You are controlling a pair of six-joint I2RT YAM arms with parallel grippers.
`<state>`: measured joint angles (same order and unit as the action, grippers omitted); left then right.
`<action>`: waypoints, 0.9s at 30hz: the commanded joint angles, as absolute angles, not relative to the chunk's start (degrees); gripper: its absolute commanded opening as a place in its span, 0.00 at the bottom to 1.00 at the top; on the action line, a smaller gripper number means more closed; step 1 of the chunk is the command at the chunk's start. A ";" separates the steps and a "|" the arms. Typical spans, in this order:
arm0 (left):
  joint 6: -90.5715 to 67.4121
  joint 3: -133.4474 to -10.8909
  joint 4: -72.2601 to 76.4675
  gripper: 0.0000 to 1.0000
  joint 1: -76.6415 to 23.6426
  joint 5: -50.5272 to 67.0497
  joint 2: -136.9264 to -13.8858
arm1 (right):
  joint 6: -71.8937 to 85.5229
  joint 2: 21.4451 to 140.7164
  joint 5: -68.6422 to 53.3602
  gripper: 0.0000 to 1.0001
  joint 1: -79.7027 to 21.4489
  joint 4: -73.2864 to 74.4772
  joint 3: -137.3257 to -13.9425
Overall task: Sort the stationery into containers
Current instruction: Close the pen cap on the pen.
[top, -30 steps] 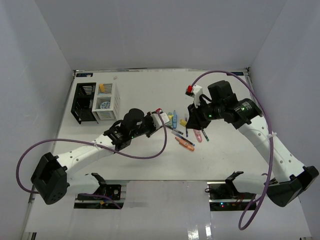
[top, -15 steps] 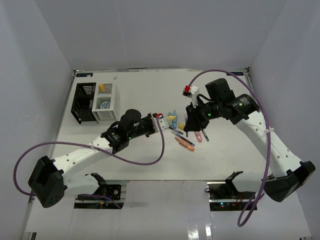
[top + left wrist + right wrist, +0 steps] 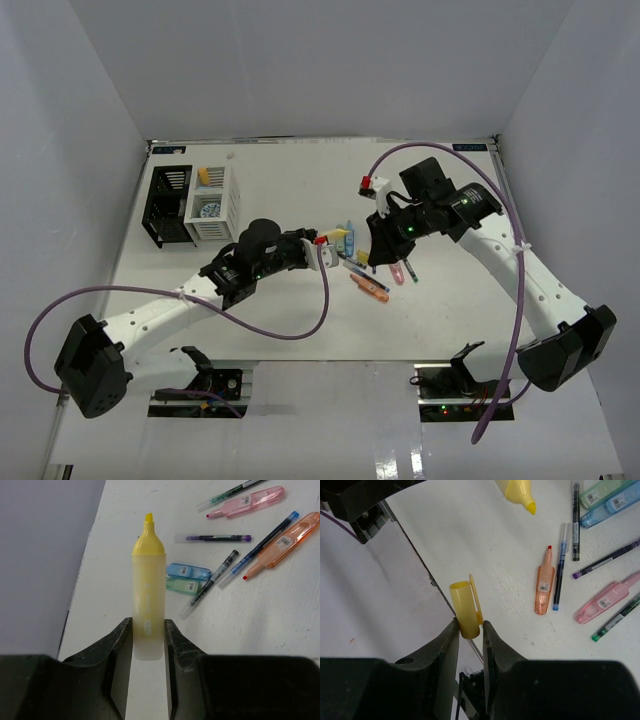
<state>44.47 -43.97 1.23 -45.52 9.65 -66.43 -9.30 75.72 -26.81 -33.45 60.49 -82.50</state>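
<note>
Top external view gives me the white worktop [image 3: 300,180] with both arms reaching in toward its middle. At the far left corner stand the two slatted organizers, touching side by side: the black organizer [image 3: 172,180] on the outside and the white organizer [image 3: 232,208] just to its right. A round blue-white tape roll [image 3: 208,210] lies inside the white one, and something small and yellow-orange sits in its far compartment; I cannot tell what it is.

On the left wrist camera, my left end effector [image 3: 148,625] is clamped on the rear end of a yellow marker [image 3: 148,580]. The marker's chisel tip is bare and points away from the fingers. On the right wrist camera, my right end effector [image 3: 469,625] pinches the matching yellow cap [image 3: 465,607] by its closed end. The marker tip shows at the top of that view, well apart from the cap.

The rest of the stationery lies loose on the worktop between the two end effectors. A pink marker [image 3: 247,502] and an orange marker [image 3: 282,540] lie farthest from the left end effector, and a blue marker [image 3: 189,571] and a green marker [image 3: 185,585] lie touching each other. Thin pens are scattered among them: a purple pen [image 3: 212,538], a blue pen [image 3: 257,550], a dark pen [image 3: 210,582] and a green pen [image 3: 230,492].
</note>
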 commanded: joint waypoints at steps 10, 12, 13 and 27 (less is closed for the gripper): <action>55.10 -43.86 -2.55 0.00 -45.70 9.75 -62.76 | -10.02 83.31 -21.80 0.08 -33.31 60.73 -87.80; 55.63 -44.03 -3.07 0.00 -45.70 9.93 -62.67 | -10.02 84.02 -21.45 0.08 -33.40 60.56 -88.85; 55.90 -44.03 -3.34 0.00 -45.70 10.11 -62.58 | -10.02 84.55 -21.53 0.08 -33.31 60.38 -90.08; 58.09 -43.95 -3.34 0.00 -46.14 11.25 -61.79 | -10.46 87.19 -23.73 0.08 -33.31 59.50 -93.61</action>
